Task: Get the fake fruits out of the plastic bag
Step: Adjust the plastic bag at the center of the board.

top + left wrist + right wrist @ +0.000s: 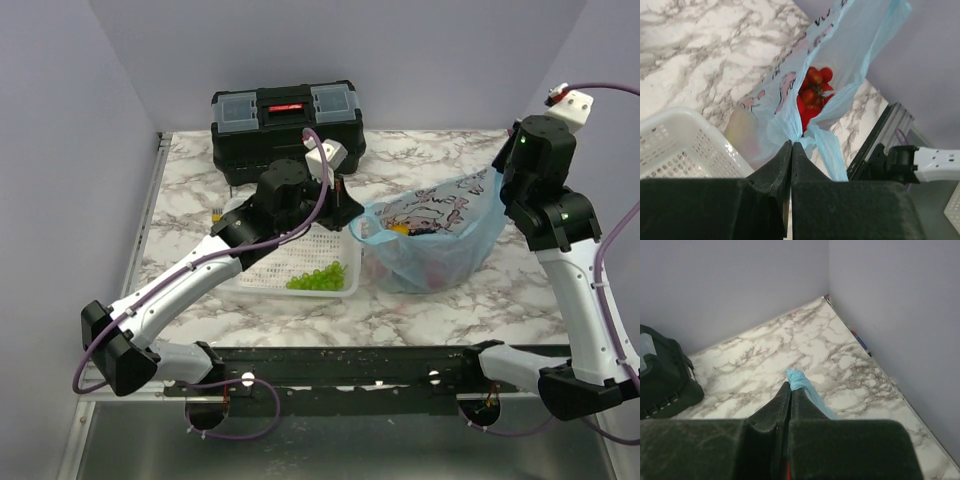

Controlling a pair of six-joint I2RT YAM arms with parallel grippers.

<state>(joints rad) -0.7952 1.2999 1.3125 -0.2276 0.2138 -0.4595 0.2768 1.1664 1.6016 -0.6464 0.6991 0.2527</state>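
From above, the plastic bag (pixel 435 240) stands on the marble tabletop (pixel 440 150) just right of the white basket (pixel 250 285). It is stretched between the left end effector (pixel 352 213) and the right end effector (pixel 503 180). In the left wrist view, the left fingers are pinched together on the bag's blue rim, and red fake fruits (pixel 812 92) lie inside the open mouth beyond. In the right wrist view, the right fingers are clamped on a twisted blue strip of the bag above the tabletop.

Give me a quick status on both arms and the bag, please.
Both shut: left gripper on the plastic bag rim, right gripper on its other end. Red fake fruits inside. Beside it, white basket, not blocking.
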